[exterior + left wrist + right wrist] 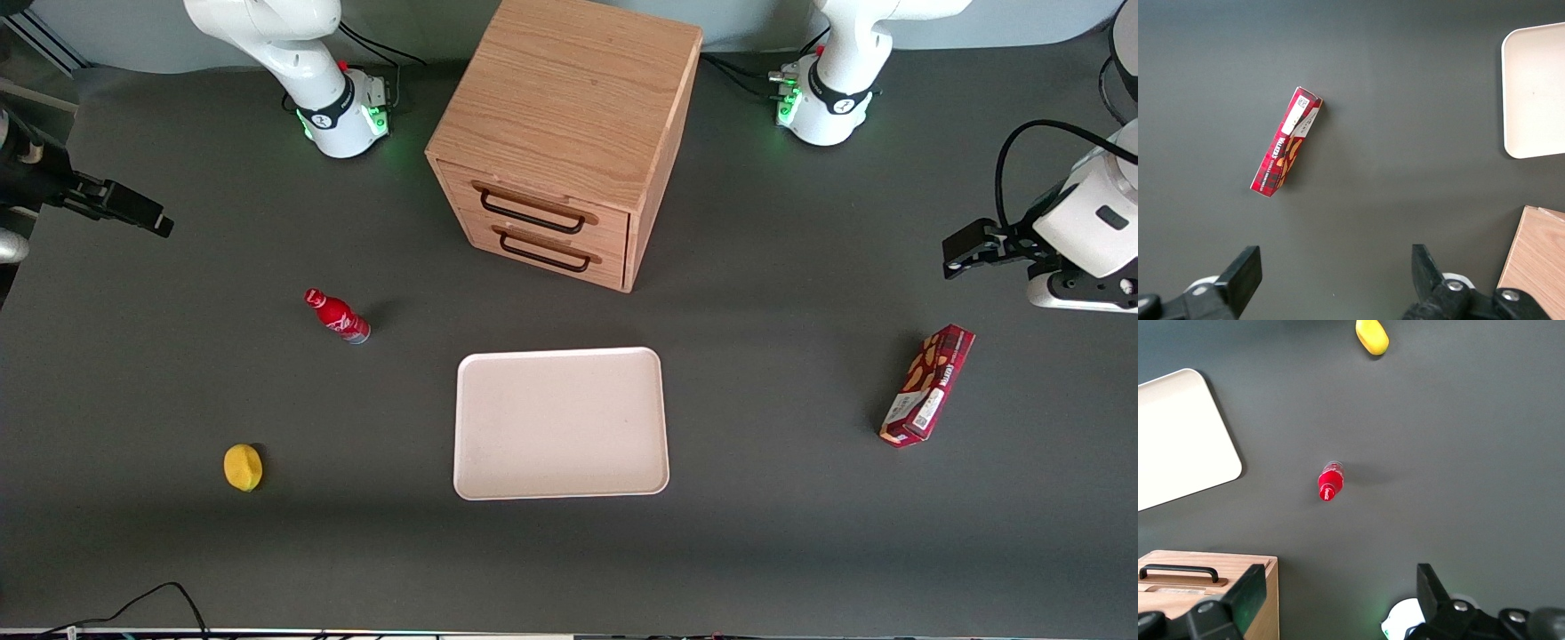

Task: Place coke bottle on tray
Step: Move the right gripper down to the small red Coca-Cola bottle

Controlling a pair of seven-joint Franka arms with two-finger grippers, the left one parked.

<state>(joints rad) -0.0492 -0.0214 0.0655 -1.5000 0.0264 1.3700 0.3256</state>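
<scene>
Coke bottle (338, 316) stands upright on the bench (800, 533), left of centre in the front frame, apart from the tray (560, 422). Gripper (133, 212) hovers upper left, fingers (1248, 593) spread, holding nothing.

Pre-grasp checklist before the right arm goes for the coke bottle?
1. Coke bottle upright on the table, apart from everything else: ok.
2. Gripper high above the table near the working arm's edge, fingers spread wide, nothing between them: ok.
3. Bottle under the wrist camera, unobstructed: ok.
4. Tray bare, free spot for the bottle: ok.
5. Route from bottle to tray: lemon sits nearer the front camera than the bottle, drawer cabinet farther from it than the tray; neither lies between them: ok.
6. Bottle full or empty, so how easily it tips: cannot tell.
</scene>
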